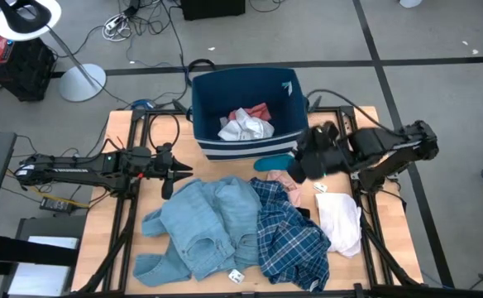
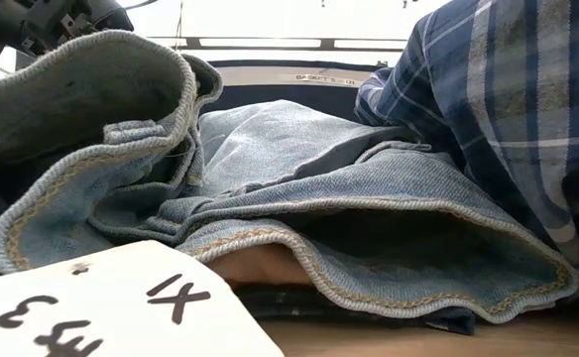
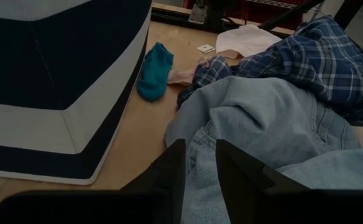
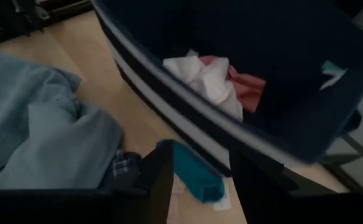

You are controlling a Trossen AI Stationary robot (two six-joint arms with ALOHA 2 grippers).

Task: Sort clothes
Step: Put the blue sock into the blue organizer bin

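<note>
Light blue denim pieces [image 1: 200, 228] lie heaped on the table's near half, and a navy-white plaid shirt [image 1: 289, 236] overlaps their right side. A white garment [image 1: 339, 222] lies flat to the right of the shirt. A teal item [image 1: 273, 162] and a pink item [image 1: 287, 180] lie by the bin's front wall. White [image 1: 246, 127] and salmon-red [image 1: 260, 110] items lie inside the navy bin [image 1: 204, 99]. My left gripper [image 1: 169, 175] is open at the table's left, just short of the denim [image 3: 262, 124]. My right gripper [image 1: 298, 168] hovers open above the teal item [image 4: 197, 174].
The striped navy bin [image 3: 63, 74] stands at the table's far middle, close to both grippers. A white size tag [image 2: 101, 307] lies in front of the denim at the near edge, and another small tag [image 1: 322, 188] lies near the white garment. Bare wood shows at the left.
</note>
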